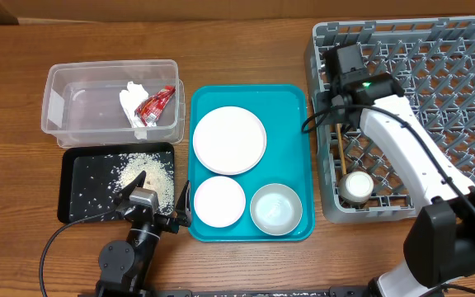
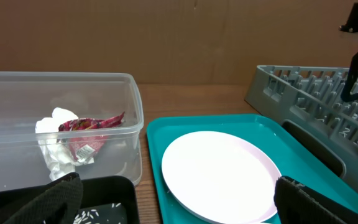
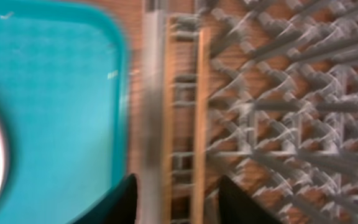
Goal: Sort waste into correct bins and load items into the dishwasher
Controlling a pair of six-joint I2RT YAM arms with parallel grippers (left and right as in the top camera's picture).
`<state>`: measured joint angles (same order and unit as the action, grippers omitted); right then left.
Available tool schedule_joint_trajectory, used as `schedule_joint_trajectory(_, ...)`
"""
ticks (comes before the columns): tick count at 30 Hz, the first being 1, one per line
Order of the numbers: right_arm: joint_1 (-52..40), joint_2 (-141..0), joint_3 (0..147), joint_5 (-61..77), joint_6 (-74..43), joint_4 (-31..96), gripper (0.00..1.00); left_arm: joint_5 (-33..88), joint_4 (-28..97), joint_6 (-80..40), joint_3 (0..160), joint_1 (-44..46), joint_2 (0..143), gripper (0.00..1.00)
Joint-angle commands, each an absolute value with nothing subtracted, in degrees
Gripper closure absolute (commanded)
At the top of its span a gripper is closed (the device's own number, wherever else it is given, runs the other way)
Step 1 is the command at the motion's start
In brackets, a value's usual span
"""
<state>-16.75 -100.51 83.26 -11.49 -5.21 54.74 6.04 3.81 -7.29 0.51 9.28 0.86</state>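
Wooden tabletop (image 1: 23,66) is taken up, from left to right, by the clear tub (image 1: 110,68), the black tray (image 1: 72,210), the teal serving tray (image 1: 291,115) and the grey dish rack (image 1: 452,74). The wrapper (image 1: 157,102) and napkin (image 1: 132,103) are seen inside the tub and the rice grains (image 1: 143,169) are spread on the black tray, so the waste is judged sorted.

The cup (image 1: 357,186) is stood in the rack's near left corner. The chopsticks (image 3: 199,93) are laid along the rack's left wall, directly beneath the right gripper (image 3: 178,193). Its fingers are set apart on either side of them, with no grip visible in the blurred view.

The large plate (image 1: 229,139), smaller plate (image 1: 219,200) and bowl (image 1: 276,208) are found on the teal tray, not yet loaded. The left gripper (image 2: 176,186) is spread wide and empty at the tray's near left edge, facing the large plate. The rack's wall and pegs must be cleared by any plate.
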Motion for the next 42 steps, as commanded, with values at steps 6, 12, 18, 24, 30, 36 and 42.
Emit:
schedule_joint_trajectory(6,-22.8,-92.2,85.4,5.3,-5.1,60.4,0.38,6.9,3.8,-7.7,0.3,9.0,0.4,0.00)
schedule_joint_trajectory(12,-24.9,-92.9,80.1,11.9,-5.1,71.1,0.46,6.9,3.8,-7.7,0.3,9.0,0.4,0.00)
schedule_joint_trajectory(18,-25.4,-92.9,67.7,14.7,-5.1,65.6,0.46,6.9,3.8,-7.7,0.3,9.0,0.4,0.00)
schedule_joint_trajectory(24,-27.7,-92.9,56.3,15.8,-7.5,53.5,0.52,6.9,3.8,-7.7,0.3,9.0,0.4,0.00)
schedule_joint_trajectory(30,-31.4,-92.9,54.1,12.2,-10.6,48.9,0.80,6.9,3.8,-7.7,0.3,9.0,0.4,0.00)
schedule_joint_trajectory(36,-30.9,-92.3,58.0,6.3,-12.9,53.6,0.96,6.9,3.8,-7.7,0.3,9.0,0.4,0.00)
schedule_joint_trajectory(42,-29.5,-86.3,68.0,-6.8,-15.3,61.2,0.96,6.9,3.8,-7.7,0.3,9.0,0.4,0.00)
